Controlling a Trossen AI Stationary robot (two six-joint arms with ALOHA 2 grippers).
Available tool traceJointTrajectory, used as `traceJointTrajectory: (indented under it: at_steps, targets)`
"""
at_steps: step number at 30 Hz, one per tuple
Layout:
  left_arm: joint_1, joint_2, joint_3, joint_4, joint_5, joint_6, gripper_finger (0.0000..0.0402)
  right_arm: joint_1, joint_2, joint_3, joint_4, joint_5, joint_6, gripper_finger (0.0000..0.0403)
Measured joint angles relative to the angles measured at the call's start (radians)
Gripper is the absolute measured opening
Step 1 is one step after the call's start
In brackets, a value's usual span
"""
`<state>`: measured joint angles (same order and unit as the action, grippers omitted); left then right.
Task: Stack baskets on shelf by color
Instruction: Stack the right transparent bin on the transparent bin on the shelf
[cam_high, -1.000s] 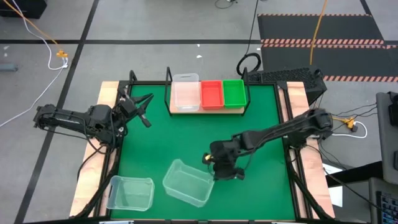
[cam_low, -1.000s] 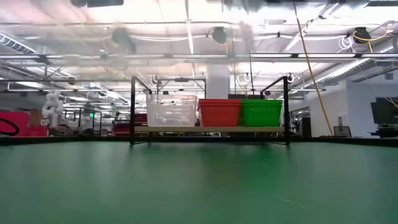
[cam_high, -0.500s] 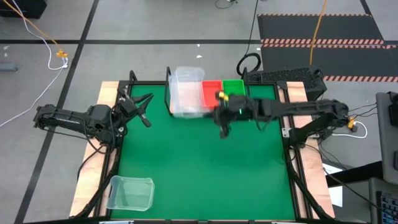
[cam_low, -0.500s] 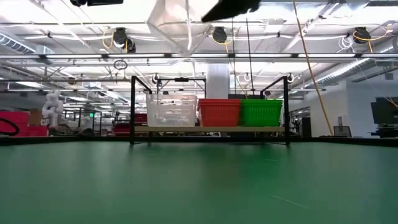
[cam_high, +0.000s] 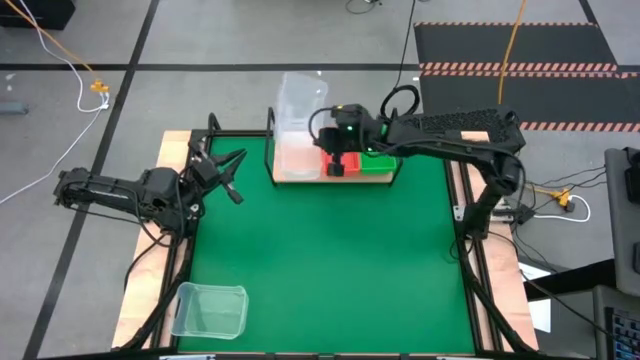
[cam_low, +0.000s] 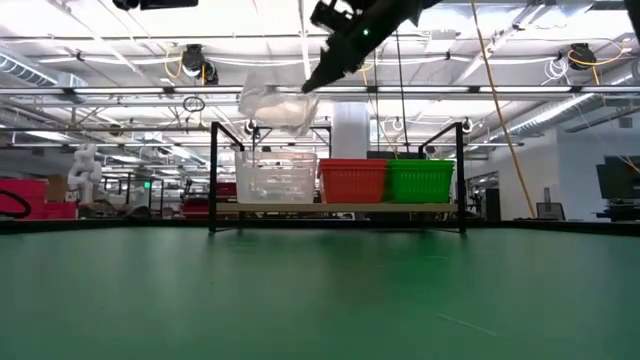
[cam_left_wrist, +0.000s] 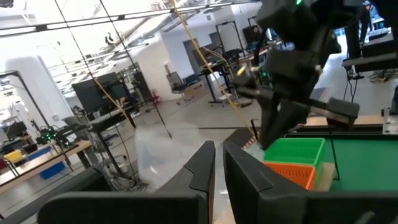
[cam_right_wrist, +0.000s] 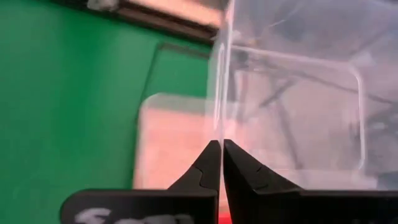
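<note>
Fingers (cam_right_wrist: 213, 163) of the right gripper (cam_high: 337, 162) are pinching the rim of a clear basket (cam_high: 300, 105) (its far edge is blurring out), holding it above the shelf (cam_low: 335, 207); the left gripper (cam_high: 232, 168), fingers nearly shut, is waiting beside the shelf.

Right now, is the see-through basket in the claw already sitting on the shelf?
No, the right claw holds the clear basket in the air above the shelf.

Green table mat (cam_high: 320, 260), yellow cable (cam_high: 512, 40)
</note>
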<state>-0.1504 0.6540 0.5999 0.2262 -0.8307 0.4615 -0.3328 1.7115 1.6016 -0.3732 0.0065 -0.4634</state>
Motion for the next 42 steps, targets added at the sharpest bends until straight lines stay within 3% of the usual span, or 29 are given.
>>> traceJointTrajectory:
  at_steps: [3, 23, 42]
  targets:
    - [0.003, 0.000, 0.000, -0.015, -0.001, 0.005, 0.0037, -0.003, 0.047, 0.015, -0.052, -0.083, -0.035, 0.0000]
    - [0.007, 0.000, 0.000, -0.020, -0.009, 0.005, 0.0037, -0.008, 0.097, 0.017, -0.134, -0.087, -0.035, 0.0001]
    - [0.007, 0.000, 0.000, -0.021, -0.009, 0.001, 0.0037, -0.007, 0.085, 0.017, -0.081, -0.062, 0.004, 0.0063]
